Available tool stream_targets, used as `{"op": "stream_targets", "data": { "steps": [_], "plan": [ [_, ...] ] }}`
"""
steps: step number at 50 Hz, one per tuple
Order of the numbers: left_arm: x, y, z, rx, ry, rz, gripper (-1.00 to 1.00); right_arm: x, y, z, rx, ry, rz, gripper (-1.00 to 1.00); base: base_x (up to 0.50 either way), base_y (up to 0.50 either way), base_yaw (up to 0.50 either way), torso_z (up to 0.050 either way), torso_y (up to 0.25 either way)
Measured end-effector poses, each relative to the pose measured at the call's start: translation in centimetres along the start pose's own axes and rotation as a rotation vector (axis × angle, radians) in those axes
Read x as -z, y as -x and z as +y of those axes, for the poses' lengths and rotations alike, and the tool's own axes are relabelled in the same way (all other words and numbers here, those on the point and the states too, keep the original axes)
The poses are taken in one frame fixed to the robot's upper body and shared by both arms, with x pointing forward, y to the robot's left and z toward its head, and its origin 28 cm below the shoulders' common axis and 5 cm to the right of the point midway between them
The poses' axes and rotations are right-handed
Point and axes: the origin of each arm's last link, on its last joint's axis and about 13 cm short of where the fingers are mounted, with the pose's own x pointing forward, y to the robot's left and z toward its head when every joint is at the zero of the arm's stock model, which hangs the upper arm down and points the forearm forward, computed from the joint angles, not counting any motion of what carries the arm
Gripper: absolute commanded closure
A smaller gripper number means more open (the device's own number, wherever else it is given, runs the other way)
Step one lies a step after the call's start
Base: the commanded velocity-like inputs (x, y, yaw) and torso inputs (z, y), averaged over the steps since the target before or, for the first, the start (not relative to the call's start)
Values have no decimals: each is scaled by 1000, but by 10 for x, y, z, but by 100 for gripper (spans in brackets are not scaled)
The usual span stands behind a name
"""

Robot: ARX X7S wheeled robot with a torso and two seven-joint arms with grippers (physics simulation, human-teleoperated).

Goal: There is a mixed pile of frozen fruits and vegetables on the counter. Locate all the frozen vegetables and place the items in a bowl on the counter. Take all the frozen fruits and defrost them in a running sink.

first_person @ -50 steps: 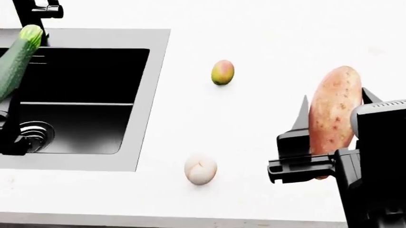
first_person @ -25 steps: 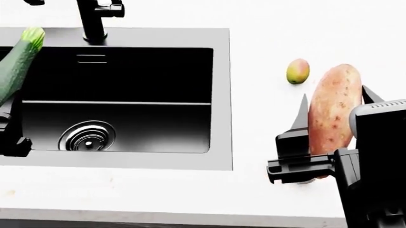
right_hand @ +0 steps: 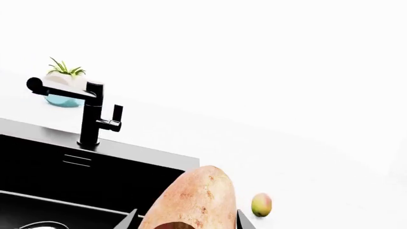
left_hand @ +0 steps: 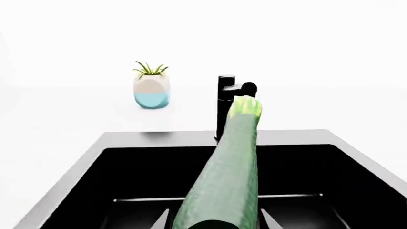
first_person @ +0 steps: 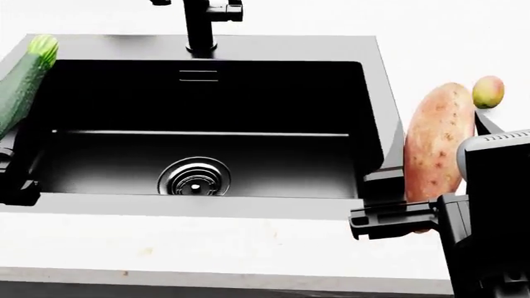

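My left gripper (left_hand: 215, 220) is shut on the dark green zucchini (left_hand: 229, 167), which hangs over the black sink (left_hand: 159, 138) with its pale stem end towards the faucet (left_hand: 226, 105). The head view has the zucchini (first_person: 21, 84) at the far left, above the sink's left rim. My right gripper (first_person: 437, 131) is shut on the orange-pink sweet potato (first_person: 435, 139), held upright just past the sink's right rim (first_person: 381, 93). The small mango (first_person: 488, 92) lies on the counter (first_person: 207, 242) behind the potato. The bowl is out of view.
A black faucet (first_person: 201, 22) stands behind the basin, and a chrome drain (first_person: 195, 177) sits in its floor. A white and light-blue plant pot (left_hand: 152, 90) stands on the counter beyond the sink. The counter's front edge (first_person: 207, 282) runs close below.
The head view has slid left along the counter: the sink now fills the middle, the mango sits far right, and the cream-white ball has left the view. Both grippers keep their hold.
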Motion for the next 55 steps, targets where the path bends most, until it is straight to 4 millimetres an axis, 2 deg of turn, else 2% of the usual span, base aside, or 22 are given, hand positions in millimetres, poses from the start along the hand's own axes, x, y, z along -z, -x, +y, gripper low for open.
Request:
{"op": "stream_targets", "data": {
  "steps": [55],
  "plan": [
    [-2, 0, 0, -2, -1, -6, 100, 1, -1, 0, 2, -8, 4, 100, -190, 500, 0, 0, 0]
  ]
}}
